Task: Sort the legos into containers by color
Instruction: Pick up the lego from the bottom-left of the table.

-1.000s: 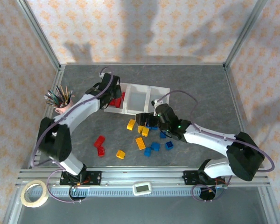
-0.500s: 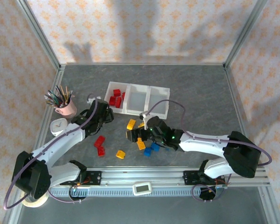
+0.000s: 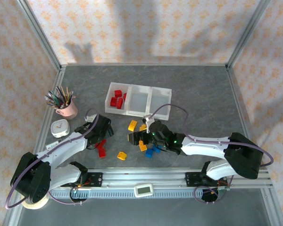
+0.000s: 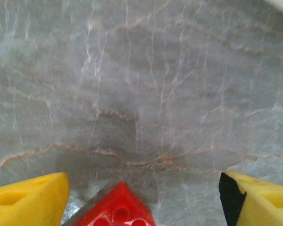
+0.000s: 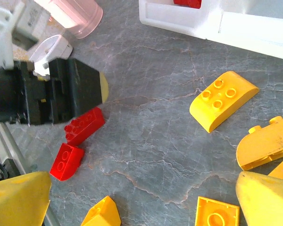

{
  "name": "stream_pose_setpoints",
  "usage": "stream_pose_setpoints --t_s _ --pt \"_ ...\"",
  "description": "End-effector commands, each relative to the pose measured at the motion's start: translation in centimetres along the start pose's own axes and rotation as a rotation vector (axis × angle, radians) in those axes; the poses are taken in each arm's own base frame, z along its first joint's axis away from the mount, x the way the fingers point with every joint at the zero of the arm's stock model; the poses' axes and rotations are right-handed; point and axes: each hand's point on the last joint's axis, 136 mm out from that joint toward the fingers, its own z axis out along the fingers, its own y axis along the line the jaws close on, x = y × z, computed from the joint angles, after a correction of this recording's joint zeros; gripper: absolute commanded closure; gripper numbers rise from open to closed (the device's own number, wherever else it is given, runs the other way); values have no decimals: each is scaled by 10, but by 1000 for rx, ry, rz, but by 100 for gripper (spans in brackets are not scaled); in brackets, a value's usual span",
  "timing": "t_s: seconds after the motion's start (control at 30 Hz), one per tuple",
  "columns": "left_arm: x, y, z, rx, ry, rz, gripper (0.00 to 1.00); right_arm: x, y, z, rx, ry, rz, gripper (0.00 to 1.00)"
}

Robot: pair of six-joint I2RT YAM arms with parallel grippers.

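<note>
Grey table: a few red legos lie in the tray's end compartment, about a dozen loose legos remain; left hand and right hand gape wide, empty.

The table is grey and veined like marble, matt and smooth. The legos are hard plastic with a soft sheen — red, yellow, blue. The tray, at twelve o'clock of them, is milky translucent plastic. At six o'clock, the rail is brushed metal.
</note>
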Motion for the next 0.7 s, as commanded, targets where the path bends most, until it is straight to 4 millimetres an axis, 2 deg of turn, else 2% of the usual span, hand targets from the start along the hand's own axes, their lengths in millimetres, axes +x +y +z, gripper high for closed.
stream_pose_setpoints --t_s 0.0,0.17,0.37,0.53,0.67 --pt "18 15 3 -54 32 -17 14 1 -3 0 9 -22 17 0" --pt "35 17 3 -67 60 11 9 3 -4 3 9 -10 17 0" --pt "45 17 5 -69 84 18 10 4 -5 4 17 -8 15 0" --pt "46 14 4 -58 80 24 18 5 -7 5 19 -8 19 0" --pt "44 9 6 -42 74 24 29 5 -6 6 16 -7 22 0"
